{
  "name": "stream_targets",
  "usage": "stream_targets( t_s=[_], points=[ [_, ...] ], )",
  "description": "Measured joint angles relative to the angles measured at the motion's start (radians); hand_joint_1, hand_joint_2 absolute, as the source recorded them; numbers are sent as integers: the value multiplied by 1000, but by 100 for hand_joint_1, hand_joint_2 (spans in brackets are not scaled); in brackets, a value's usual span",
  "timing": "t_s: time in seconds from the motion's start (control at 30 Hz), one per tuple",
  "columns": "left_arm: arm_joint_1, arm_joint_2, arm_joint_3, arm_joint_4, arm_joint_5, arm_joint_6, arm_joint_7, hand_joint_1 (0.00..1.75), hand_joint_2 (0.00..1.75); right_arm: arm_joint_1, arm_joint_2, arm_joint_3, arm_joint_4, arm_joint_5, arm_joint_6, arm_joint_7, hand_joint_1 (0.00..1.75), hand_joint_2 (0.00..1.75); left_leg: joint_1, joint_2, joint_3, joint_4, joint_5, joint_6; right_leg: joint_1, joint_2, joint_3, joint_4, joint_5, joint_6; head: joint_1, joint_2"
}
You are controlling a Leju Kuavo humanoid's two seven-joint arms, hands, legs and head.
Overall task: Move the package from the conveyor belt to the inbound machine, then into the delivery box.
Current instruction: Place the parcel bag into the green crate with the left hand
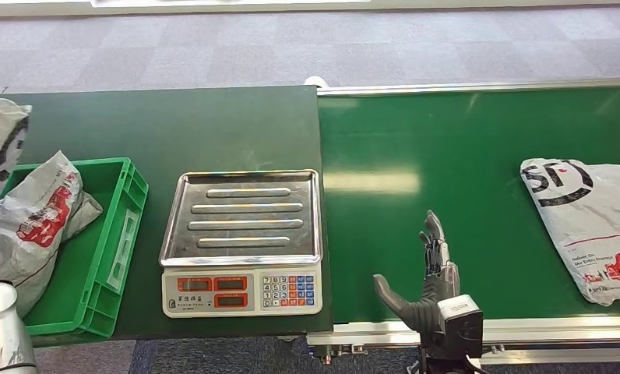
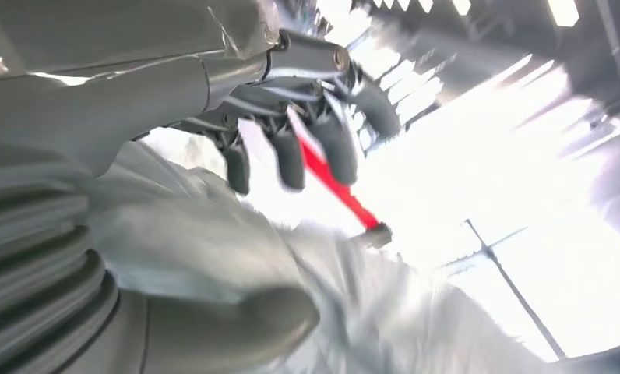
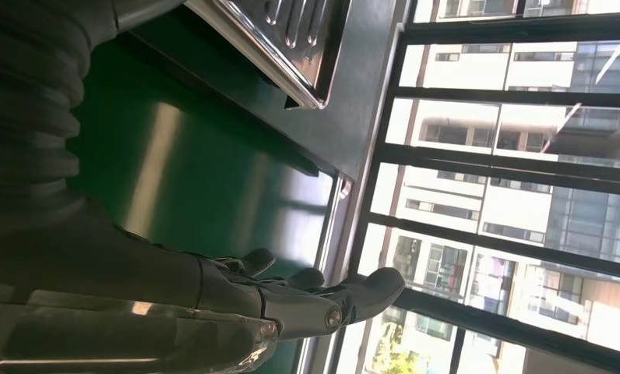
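A grey-white courier package (image 1: 591, 222) with black lettering and a red print lies flat on the green conveyor belt (image 1: 447, 148), far to the right side of the head view and partly cut by the picture's edge. The right hand (image 1: 428, 276) stands upright over the near part of the belt, well apart from that package, its dark fingers (image 1: 434, 238) straight and together and the thumb spread out to the side; it holds nothing. In the right wrist view the same hand (image 3: 291, 300) shows its fingers stretched out above the green belt, with a corner of the steel tray beyond them. To the left of the belt, on the dark green tabletop (image 1: 174, 125), sits the inbound machine (image 1: 243, 241), a weighing scale with a ribbed steel pan and a keypad with red displays. Further left stands the green delivery box (image 1: 108, 241), with a crumpled grey bag (image 1: 34, 218) with red print lying in it and hanging over its left rim. In the left wrist view the left hand (image 2: 237, 148) has its dark fingers (image 2: 334, 148) curled over a blurred grey plastic bag (image 2: 385, 312) with a red stripe, with the thumb underneath it, so the hand holds this bag.
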Motion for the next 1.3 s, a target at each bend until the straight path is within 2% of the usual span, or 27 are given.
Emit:
stream_targets(
  t_s=[0.17,0.47,0.53,0.6,0.67,0.77,0.83,0.9,1.0,1.07,1.17,1.3],
  points=[
    [-5,0,9,13,210,-156,-25,0,175,-11,0,3,6,2,15,10,0,175,0,0,0,0,0,0,0,0,0,0,0,0,0,0],
    [-2,-6,14,13,317,-265,-35,0,175,-19,0,7,14,5,28,21,0,175,0,0,0,0,0,0,0,0,0,0,0,0,0,0],
    [14,-18,10,-19,379,-321,-84,0,175,-21,0,7,18,6,29,23,0,175,0,0,0,0,0,0,0,0,0,0,0,0,0,0],
    [52,-46,-13,-101,419,-355,-173,0,175,-25,-2,7,23,5,29,23,0,175,0,0,0,0,0,0,0,0,0,0,0,0,0,0],
    [106,-82,-68,-210,383,-324,-251,0,175,-31,-4,6,27,5,29,23,0,175,-1,0,0,0,0,0,-1,0,0,-1,0,0,0,0],
    [202,-129,-220,-338,174,-158,-317,0,175,-36,-7,-5,29,6,16,21,0,175,-1,0,0,1,-1,1,-2,0,0,-2,0,1,0,0],
    [263,-145,-352,-382,9,-37,-323,0,175,-34,-9,-21,25,6,10,21,0,175,-1,0,0,1,-2,2,-2,-1,0,-3,0,1,0,0],
    [315,-154,-477,-401,-67,14,-306,0,175,-27,-10,-40,16,6,9,21,0,175,-1,0,0,1,-3,2,-2,0,0,-3,0,1,0,0],
    [385,-166,-615,-407,-78,32,-293,0,175,-8,-15,-68,1,5,8,20,0,175,-1,0,0,0,-3,2,-1,0,0,-3,0,1,0,0],
    [424,-175,-674,-407,-46,39,-302,0,175,4,-19,-81,-3,4,0,14,0,175,-1,0,0,0,-3,2,-1,0,0,-3,0,1,0,0],
    [468,-192,-726,-407,36,44,-325,0,175,28,-27,-92,-4,-7,-28,-5,0,175,0,0,0,0,-3,1,0,0,0,-3,-1,1,0,0],
    [503,-204,-755,-404,112,39,-344,0,175,64,-32,-101,-4,-21,-59,-20,0,175,0,0,0,0,-3,1,0,0,0,-3,-1,1,0,0]
  ],
)
